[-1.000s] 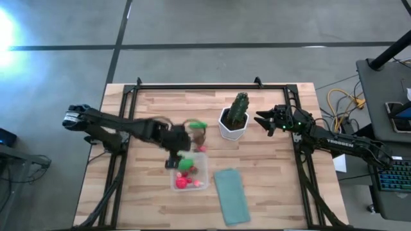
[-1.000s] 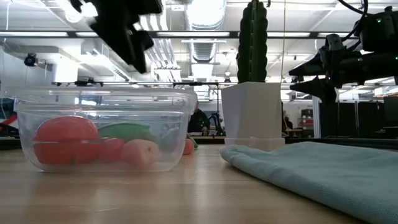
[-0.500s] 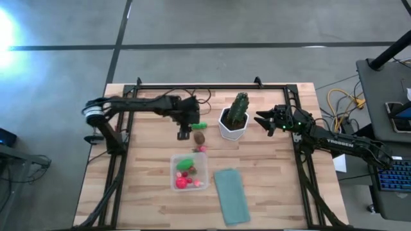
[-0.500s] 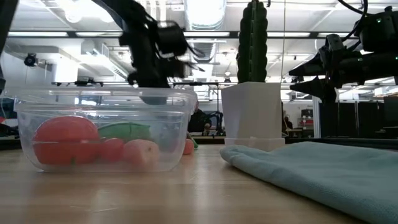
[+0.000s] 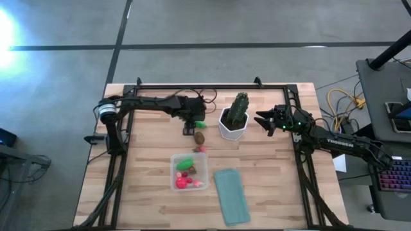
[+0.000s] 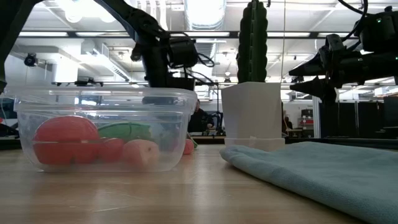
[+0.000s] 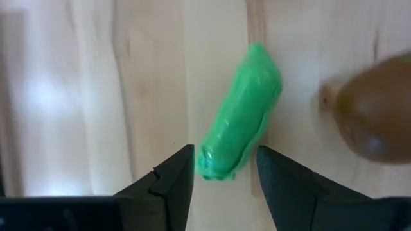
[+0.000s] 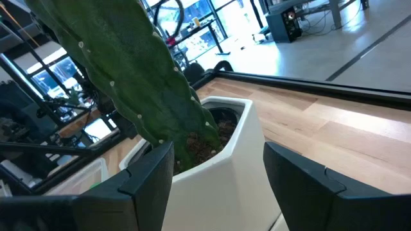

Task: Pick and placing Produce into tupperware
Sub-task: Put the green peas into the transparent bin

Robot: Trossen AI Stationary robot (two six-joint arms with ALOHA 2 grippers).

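Note:
The clear square tupperware [image 5: 189, 172] [image 6: 102, 134] holds a red round piece [image 6: 65, 140], a green piece and small red and pink ones. On the table beyond it lie a green elongated piece [image 5: 200, 124] [image 7: 243, 122], a brown round piece [image 5: 200, 136] [image 7: 372, 112] and a tiny pink piece [image 5: 201, 149]. My left gripper [image 5: 191, 123] [image 7: 225, 176] is open, pointing down over the green piece, whose near end lies between the fingertips; no touch shows. My right gripper [image 5: 260, 120] [image 8: 218, 167] waits open, raised just right of the cactus pot.
A tall green cactus [image 5: 239, 108] in a white pot [image 5: 230, 130] [image 6: 252, 112] stands right of the loose produce. A folded teal cloth [image 5: 231, 196] [image 6: 329, 171] lies right of the tupperware. Bare wood lies left of the tupperware and along the near edge.
My left gripper has travelled from above the tupperware toward the table's far edge and a little right, coming down over the green elongated piece. The produce and the tupperware have stayed in place.

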